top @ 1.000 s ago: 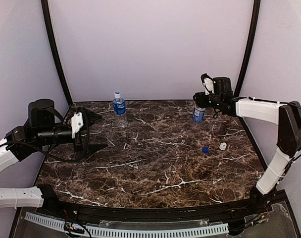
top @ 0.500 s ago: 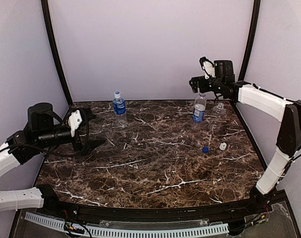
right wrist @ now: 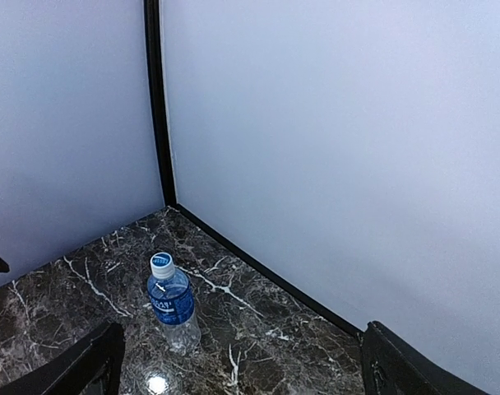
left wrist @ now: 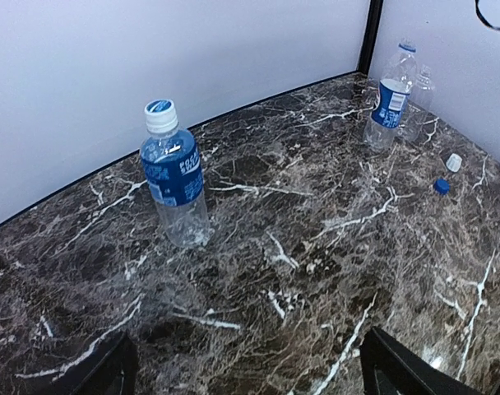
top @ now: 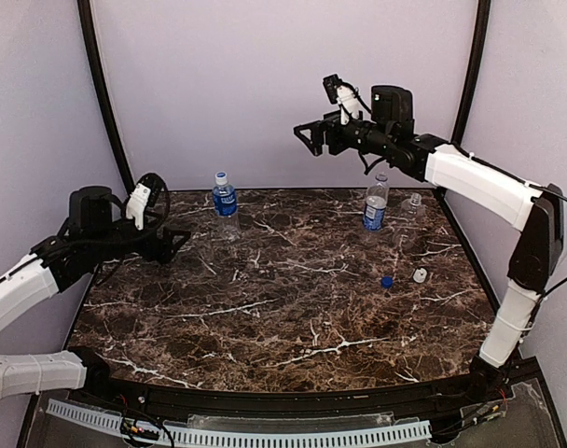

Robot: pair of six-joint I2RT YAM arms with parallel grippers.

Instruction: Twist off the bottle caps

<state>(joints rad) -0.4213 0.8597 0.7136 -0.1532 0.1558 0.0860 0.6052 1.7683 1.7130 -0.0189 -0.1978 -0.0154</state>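
No legible text on bottles [left wrist: 174, 177]

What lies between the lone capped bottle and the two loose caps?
Nothing: in the top view only bare marble table separates the capped bottle from the blue cap and white cap.

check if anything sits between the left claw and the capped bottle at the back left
Nothing visible does. The capped bottle stands alone on the table, straight ahead of the open left claw. The other bottles and loose caps sit far off to the right.
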